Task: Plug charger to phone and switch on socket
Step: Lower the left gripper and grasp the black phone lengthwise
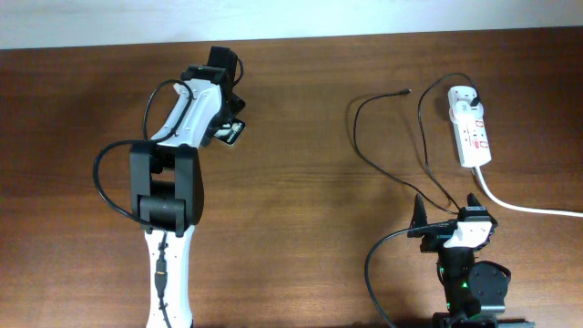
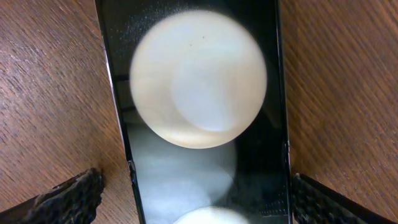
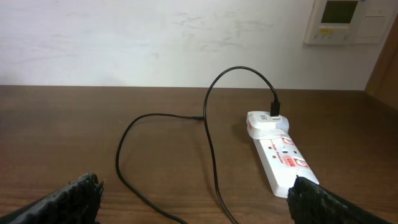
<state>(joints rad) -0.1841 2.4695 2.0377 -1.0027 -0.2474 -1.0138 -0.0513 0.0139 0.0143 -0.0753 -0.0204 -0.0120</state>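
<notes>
The phone (image 1: 233, 134) lies partly under the left arm (image 1: 187, 114); the charger (image 1: 354, 132) loops across to the socket (image 1: 471, 128).

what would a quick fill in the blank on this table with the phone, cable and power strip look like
The left gripper hovers over the phone with its jaws ____.
The cable is ____ in colour, its free tip lying on the table, not in the phone.
The power strip lies on the ____ arm's side of the table.
Missing words: open; black; right.
</notes>
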